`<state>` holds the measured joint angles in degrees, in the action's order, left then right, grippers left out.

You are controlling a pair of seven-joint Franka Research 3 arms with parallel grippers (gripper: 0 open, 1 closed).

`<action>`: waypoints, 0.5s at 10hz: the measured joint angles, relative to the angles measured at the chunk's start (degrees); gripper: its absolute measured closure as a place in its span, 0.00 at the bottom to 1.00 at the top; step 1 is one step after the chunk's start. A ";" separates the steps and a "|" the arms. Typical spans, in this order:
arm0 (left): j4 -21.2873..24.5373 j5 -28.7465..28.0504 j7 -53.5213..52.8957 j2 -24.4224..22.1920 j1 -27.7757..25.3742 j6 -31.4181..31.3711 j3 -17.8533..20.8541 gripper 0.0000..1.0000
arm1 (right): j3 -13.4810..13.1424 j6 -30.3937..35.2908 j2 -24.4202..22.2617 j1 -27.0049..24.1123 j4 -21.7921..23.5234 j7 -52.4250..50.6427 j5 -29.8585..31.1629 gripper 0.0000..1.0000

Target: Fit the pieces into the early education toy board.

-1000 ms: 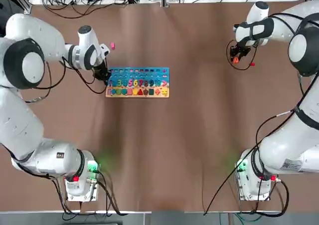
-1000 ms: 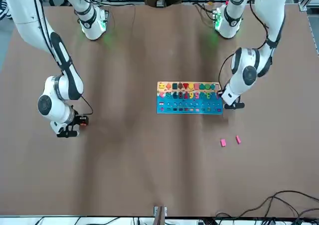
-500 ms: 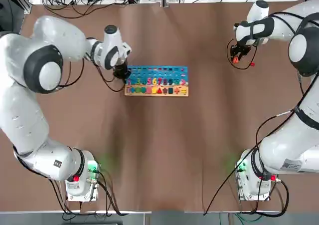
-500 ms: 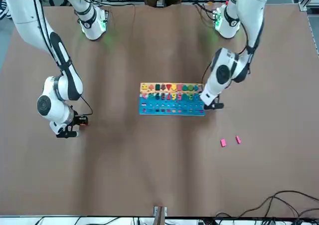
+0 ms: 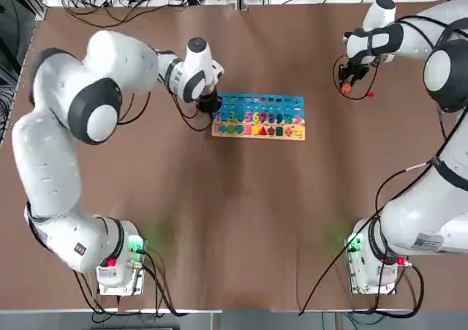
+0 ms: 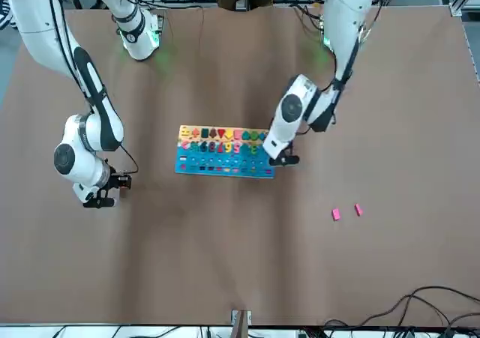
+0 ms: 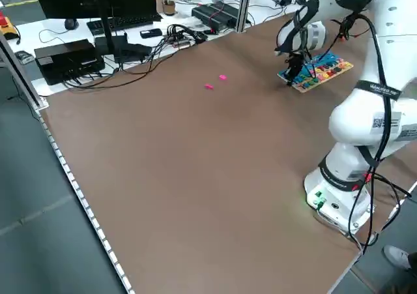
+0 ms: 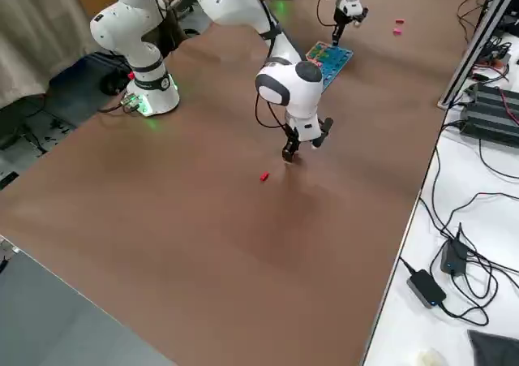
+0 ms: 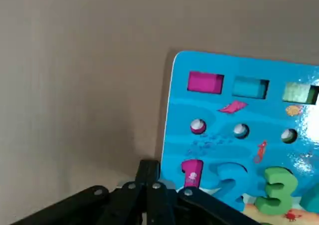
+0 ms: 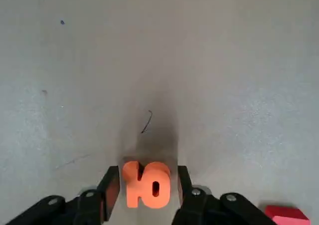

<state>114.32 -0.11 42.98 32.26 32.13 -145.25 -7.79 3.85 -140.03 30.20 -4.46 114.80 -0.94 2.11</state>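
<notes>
Left gripper (image 9: 148, 166): its fingertips hide part of the board's edge near the pink 1 (image 9: 192, 172). Board (image 9: 199, 147): cut off by the left wrist view's edge. Red piece (image 10: 287, 215): partly outside the right wrist view. Pink pieces (image 6: 346, 213): too small to identify in the front view.

Table (image 5: 241, 235), one: broad, brown top, lightly creased.
Upon it: toy board (image 5: 270, 129), one, blue and tan, laid flat, numbers and shapes in rows.
Pink pieces (image 6: 336, 214), two, small, near one another, beyond the board toward the far edge.
Red piece (image 8: 264, 176), one, small, well apart from the board.
</notes>
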 joint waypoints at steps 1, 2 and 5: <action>-1.50 0.00 1.71 0.90 1.26 0.03 0.01 0.99 | 0.01 0.00 0.00 0.01 0.00 0.00 0.00 0.45; -3.02 0.00 3.26 1.84 2.59 0.03 0.01 0.99 | 0.00 0.02 0.00 0.00 0.00 0.00 0.00 0.46; -5.61 0.00 5.26 3.39 4.36 0.21 -0.02 0.99 | -0.03 0.06 0.00 -0.02 0.00 0.00 0.00 0.47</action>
<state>108.71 -0.11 48.24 35.65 36.49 -145.04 -7.81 3.82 -139.97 30.20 -4.48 114.80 -0.94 2.11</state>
